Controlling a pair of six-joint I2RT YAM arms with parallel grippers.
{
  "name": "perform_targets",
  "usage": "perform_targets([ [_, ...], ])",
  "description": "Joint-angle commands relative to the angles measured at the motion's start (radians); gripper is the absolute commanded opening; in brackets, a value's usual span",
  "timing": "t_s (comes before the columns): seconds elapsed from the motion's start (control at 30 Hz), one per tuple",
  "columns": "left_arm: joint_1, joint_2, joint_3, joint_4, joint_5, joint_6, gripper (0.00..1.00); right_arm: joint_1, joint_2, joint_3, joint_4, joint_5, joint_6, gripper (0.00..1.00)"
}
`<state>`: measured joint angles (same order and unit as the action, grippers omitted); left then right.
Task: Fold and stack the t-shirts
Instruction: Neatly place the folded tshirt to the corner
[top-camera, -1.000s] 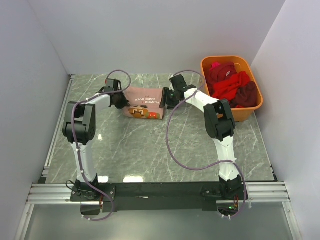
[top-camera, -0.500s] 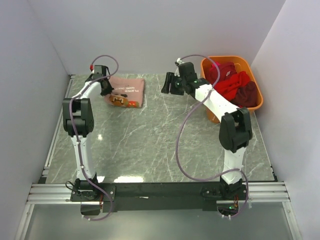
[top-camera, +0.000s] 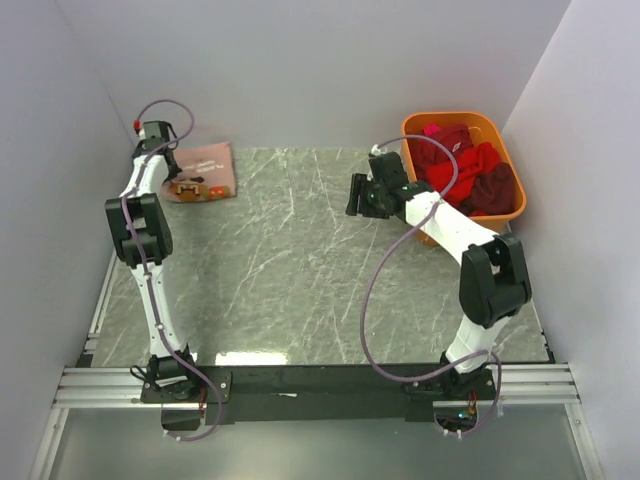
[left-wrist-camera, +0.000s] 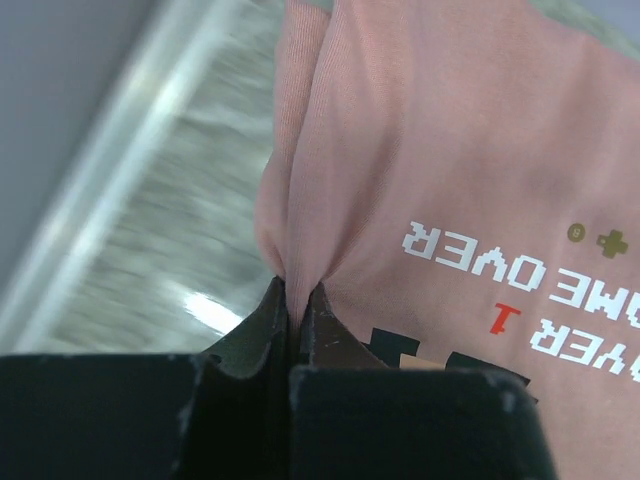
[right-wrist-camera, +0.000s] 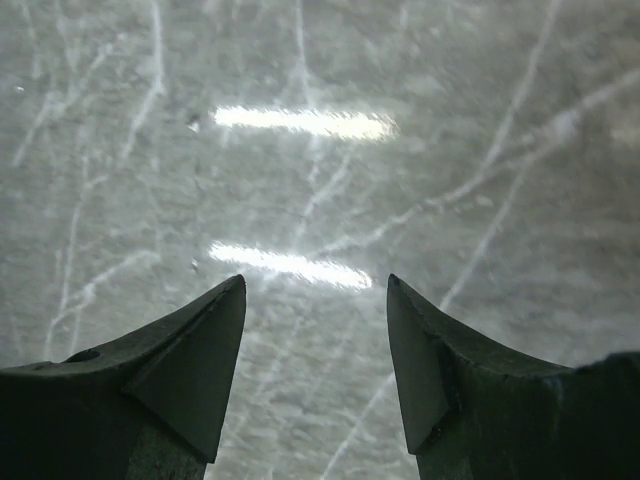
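A folded salmon-pink t-shirt (top-camera: 205, 172) with a pixel print lies at the far left corner of the table. My left gripper (top-camera: 163, 160) is shut on its left edge. In the left wrist view the pink cloth (left-wrist-camera: 430, 170) is pinched between my fingers (left-wrist-camera: 296, 300). My right gripper (top-camera: 353, 196) is open and empty over bare table, left of the basket. Its fingertips (right-wrist-camera: 225, 300) stand wide apart above the marble. Red, maroon and magenta t-shirts (top-camera: 462, 170) lie heaped in the orange basket (top-camera: 445, 122).
The marble table (top-camera: 300, 270) is walled on the left, back and right. A metal rail (top-camera: 110, 280) runs along its left edge. The basket stands at the far right corner.
My left gripper has dragged the pink t-shirt from the table's back middle to the far left corner. My right gripper has let go of it, opened and drawn back toward the basket.
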<state>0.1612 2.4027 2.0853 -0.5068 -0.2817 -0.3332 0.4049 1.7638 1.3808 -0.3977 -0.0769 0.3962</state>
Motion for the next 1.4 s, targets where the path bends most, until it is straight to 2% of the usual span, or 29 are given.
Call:
perform_targets([
  [0.0,0.029,0.022,0.094,-0.009,-0.106,0.079,0.0,-0.008,-0.107,-0.047,0.014,0.066,0.003,0.66],
  [0.17,0.057,0.065,0.17,0.01,-0.175,0.097,0.01,-0.008,-0.161,-0.11,0.007,0.112,0.004,0.66],
  [0.2,0.06,0.067,0.171,0.037,-0.227,0.095,0.04,-0.009,-0.165,-0.12,0.005,0.121,0.007,0.66],
  [0.27,0.061,0.075,0.193,0.053,-0.257,0.103,0.13,-0.008,-0.179,-0.137,0.007,0.138,0.013,0.66],
  [0.37,0.061,0.082,0.232,0.076,-0.31,0.106,0.22,-0.009,-0.196,-0.15,0.019,0.128,0.026,0.66],
  [0.47,0.06,0.064,0.246,0.106,-0.353,0.106,0.46,-0.009,-0.222,-0.175,0.03,0.117,0.036,0.66],
  [0.5,0.06,0.055,0.248,0.109,-0.358,0.103,0.57,-0.009,-0.227,-0.18,0.031,0.115,0.036,0.66],
  [0.53,0.058,0.03,0.246,0.111,-0.353,0.1,0.99,-0.008,-0.231,-0.184,0.031,0.115,0.039,0.66],
  [0.7,0.047,-0.072,0.225,0.077,-0.315,0.062,0.99,-0.009,-0.273,-0.23,0.049,0.105,0.058,0.66],
  [0.77,0.031,-0.149,0.158,0.071,-0.263,0.03,0.99,-0.009,-0.299,-0.255,0.066,0.098,0.066,0.66],
  [0.87,0.011,-0.256,0.007,0.094,-0.093,-0.038,0.99,-0.008,-0.329,-0.281,0.082,0.092,0.072,0.66],
  [0.9,0.008,-0.278,-0.032,0.105,0.023,-0.059,0.99,-0.009,-0.336,-0.285,0.08,0.092,0.073,0.67],
  [0.93,0.008,-0.309,-0.103,0.116,0.074,-0.081,1.0,-0.009,-0.34,-0.289,0.077,0.089,0.07,0.67],
  [1.03,0.005,-0.33,-0.213,0.142,0.237,-0.147,0.99,-0.008,-0.359,-0.307,0.076,0.091,0.064,0.67],
  [1.17,-0.003,-0.294,-0.252,0.125,0.285,-0.173,0.99,-0.009,-0.372,-0.324,0.077,0.101,0.059,0.68],
  [1.27,-0.002,-0.244,-0.186,0.051,0.243,-0.19,0.99,-0.008,-0.369,-0.33,0.092,0.097,0.062,0.68],
  [1.37,0.0,-0.235,-0.221,0.08,0.272,-0.191,1.0,-0.008,-0.345,-0.321,0.097,0.088,0.064,0.68],
])
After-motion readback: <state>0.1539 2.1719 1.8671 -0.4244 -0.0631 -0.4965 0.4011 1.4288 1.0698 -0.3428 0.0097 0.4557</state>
